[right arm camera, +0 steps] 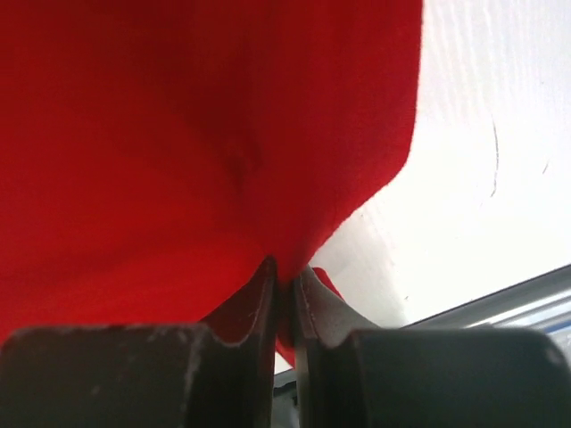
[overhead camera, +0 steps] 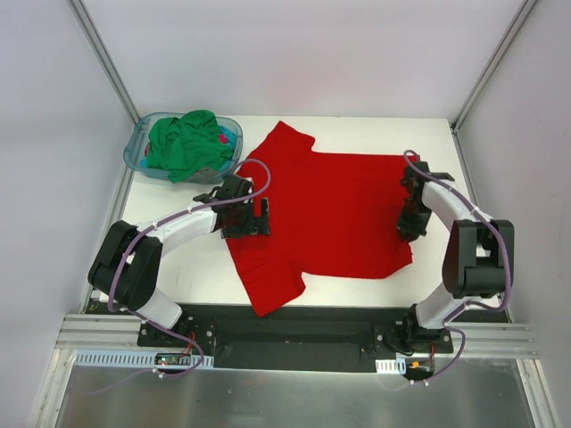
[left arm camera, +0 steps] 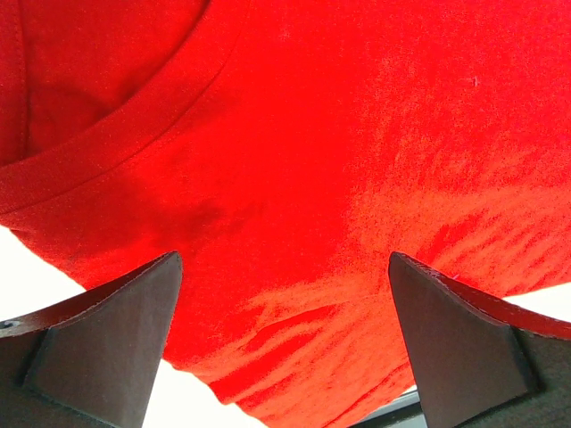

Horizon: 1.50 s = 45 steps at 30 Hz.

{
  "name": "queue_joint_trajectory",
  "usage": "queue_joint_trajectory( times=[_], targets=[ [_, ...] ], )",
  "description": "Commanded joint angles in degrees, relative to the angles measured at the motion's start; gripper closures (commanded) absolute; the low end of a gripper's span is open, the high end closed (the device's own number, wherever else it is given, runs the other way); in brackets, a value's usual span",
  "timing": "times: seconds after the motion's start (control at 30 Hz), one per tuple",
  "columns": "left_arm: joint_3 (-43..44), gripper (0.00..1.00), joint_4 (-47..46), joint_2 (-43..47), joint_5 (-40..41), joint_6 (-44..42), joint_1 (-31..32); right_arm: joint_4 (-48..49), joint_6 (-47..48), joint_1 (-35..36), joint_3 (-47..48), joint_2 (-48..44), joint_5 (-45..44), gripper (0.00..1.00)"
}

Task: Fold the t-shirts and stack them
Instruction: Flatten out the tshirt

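A bright red t-shirt (overhead camera: 330, 214) lies spread flat on the white table (overhead camera: 192, 276), its neck toward the left. My left gripper (overhead camera: 259, 217) hovers open over the shirt near the collar. In the left wrist view the red t-shirt (left arm camera: 312, 134) fills the gap between the wide-apart fingers of the left gripper (left arm camera: 284, 259). My right gripper (overhead camera: 412, 227) sits at the shirt's right edge, shut on it. Up close, a fold of the red t-shirt (right arm camera: 178, 134) is pinched in the right gripper (right arm camera: 287, 267). A green t-shirt (overhead camera: 183, 143) lies bunched in the basket.
The translucent blue basket (overhead camera: 136, 153) stands at the table's back left corner, close to the left arm. White walls and metal posts enclose the table. A black base rail (overhead camera: 303, 325) runs along the near edge.
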<state>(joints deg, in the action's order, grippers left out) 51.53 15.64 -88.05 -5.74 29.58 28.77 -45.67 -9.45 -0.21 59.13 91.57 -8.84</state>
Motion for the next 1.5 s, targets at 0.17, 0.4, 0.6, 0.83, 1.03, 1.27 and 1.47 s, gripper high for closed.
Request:
queue_joint_trajectory(
  times=[0.17, 0.4, 0.6, 0.83, 1.03, 1.27, 1.47],
  targets=[
    [-1.78, 0.01, -0.26, 1.83, -3.67, -1.02, -0.21, -15.32, -12.16, 16.54, 22.93, 16.78, -9.79, 0.71],
    [-2.66, 0.01, -0.26, 2.45, -3.23, -1.19, -0.21, -17.26, -11.46, 22.97, 34.56, 21.73, -11.19, 0.37],
    [-3.1, 0.01, -0.26, 2.01, -2.88, -0.93, -0.21, -7.87, -10.94, 21.4, 20.7, 8.56, -8.14, 0.22],
    [-3.01, 0.01, -0.26, 0.78, -2.7, -0.84, -0.21, 4.61, -11.03, 14.8, 4.24, 1.42, 3.99, 0.3],
    [-2.84, 0.01, -0.26, -0.28, -1.91, -0.58, -0.21, 6.65, -10.06, 12.95, 4.67, 3.87, 4.1, 0.46],
    [-2.66, 0.01, -0.17, -1.24, -0.94, -0.4, -0.21, 5.94, -9.62, 12.95, 4.68, 6.87, 2.43, 0.52],
    [-2.13, 0.01, 0.27, -2.82, 0.64, -0.4, -0.21, 6.38, -9.53, 13.04, 4.67, 7.57, 2.43, 0.68]
  ],
)
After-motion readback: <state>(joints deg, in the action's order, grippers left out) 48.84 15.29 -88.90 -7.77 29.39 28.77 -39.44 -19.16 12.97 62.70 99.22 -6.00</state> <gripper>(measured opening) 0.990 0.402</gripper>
